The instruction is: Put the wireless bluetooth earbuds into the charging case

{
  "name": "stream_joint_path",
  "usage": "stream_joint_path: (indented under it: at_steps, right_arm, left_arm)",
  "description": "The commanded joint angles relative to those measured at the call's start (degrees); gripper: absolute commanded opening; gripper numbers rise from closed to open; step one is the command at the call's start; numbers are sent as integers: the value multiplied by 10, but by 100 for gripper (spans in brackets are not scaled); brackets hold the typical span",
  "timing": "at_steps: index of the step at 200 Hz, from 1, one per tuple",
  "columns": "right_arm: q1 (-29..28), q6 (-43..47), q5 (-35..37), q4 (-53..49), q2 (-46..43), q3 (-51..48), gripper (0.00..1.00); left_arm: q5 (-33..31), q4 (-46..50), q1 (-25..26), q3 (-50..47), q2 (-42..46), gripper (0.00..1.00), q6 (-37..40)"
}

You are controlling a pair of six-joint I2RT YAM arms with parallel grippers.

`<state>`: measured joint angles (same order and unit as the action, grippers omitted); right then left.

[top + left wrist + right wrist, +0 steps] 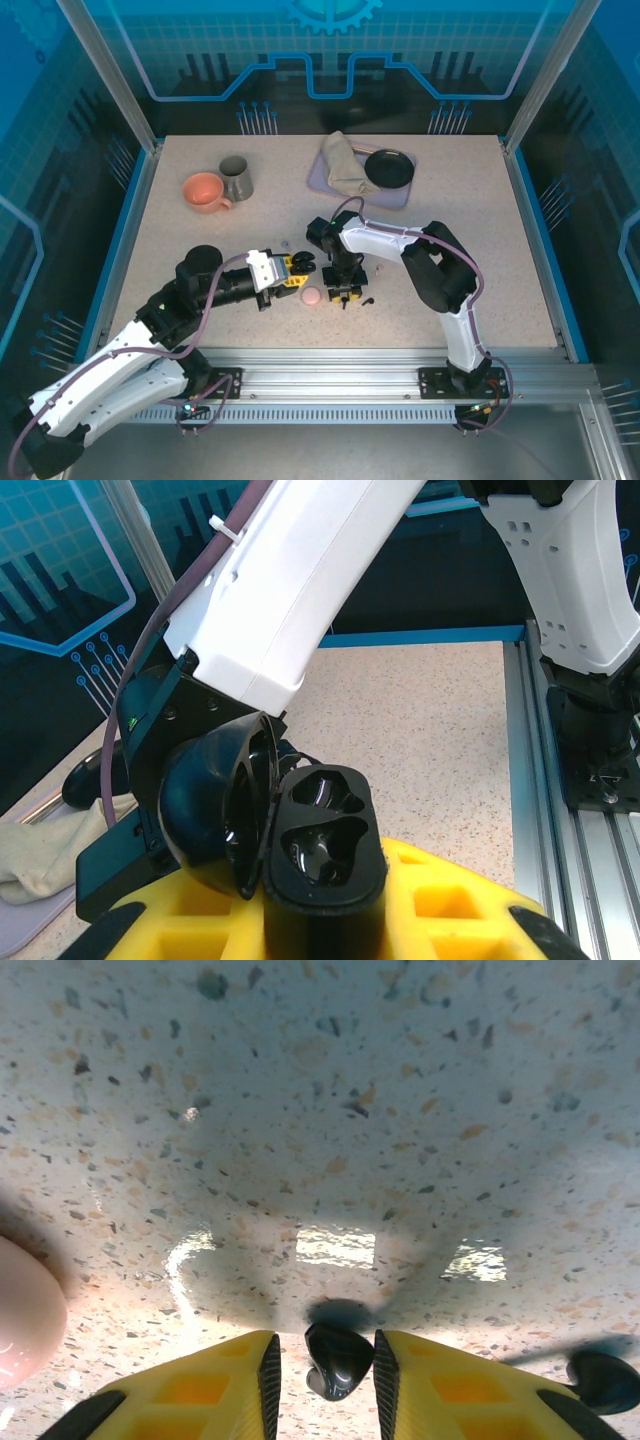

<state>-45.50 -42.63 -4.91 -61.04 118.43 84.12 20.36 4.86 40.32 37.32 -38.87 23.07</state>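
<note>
Tabletop (480,230) mostly bare; right end effector (325,1370) straddles black earbud (338,1360) centrally.

I see a speckled beige table (200,250) with blue edging, enclosed by blue circuit-patterned wall panels (330,50) on aluminium frame posts (105,70).

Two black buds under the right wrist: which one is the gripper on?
The black earbud between the right gripper's yellow fingers, at bottom centre of the right wrist view. The other black earbud lies apart, at the lower right corner.
</note>
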Motion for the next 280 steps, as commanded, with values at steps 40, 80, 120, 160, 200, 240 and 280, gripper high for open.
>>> stream_joint_path:
  at_steps: [40, 80, 120, 160, 200, 240, 280]
  right_arm:
    - [-9, -3, 9, -17, 25, 19, 32]
    - [-9, 0, 12, -18, 38, 27, 30]
    - [-10, 3, 10, -23, 43, 26, 28]
    - [-11, 8, 8, -23, 35, 18, 25]
    - [-10, 16, 1, -10, 30, 10, 21]
    - [-6, 24, 0, 5, 16, -7, 21]
    - [-2, 69, 15, 30, 0, -14, 21]
  left_arm:
    - [9, -4, 3, -3, 5, 0, 15]
    - [9, -3, 4, -3, 5, 0, 15]
    - [7, -2, 4, -1, 6, 0, 15]
    - [6, -1, 4, -1, 6, 0, 15]
    - [2, 1, 3, 0, 6, 0, 9]
    - [-2, 0, 4, 1, 4, 0, -3]
    - [-13, 2, 3, 5, -1, 0, -7]
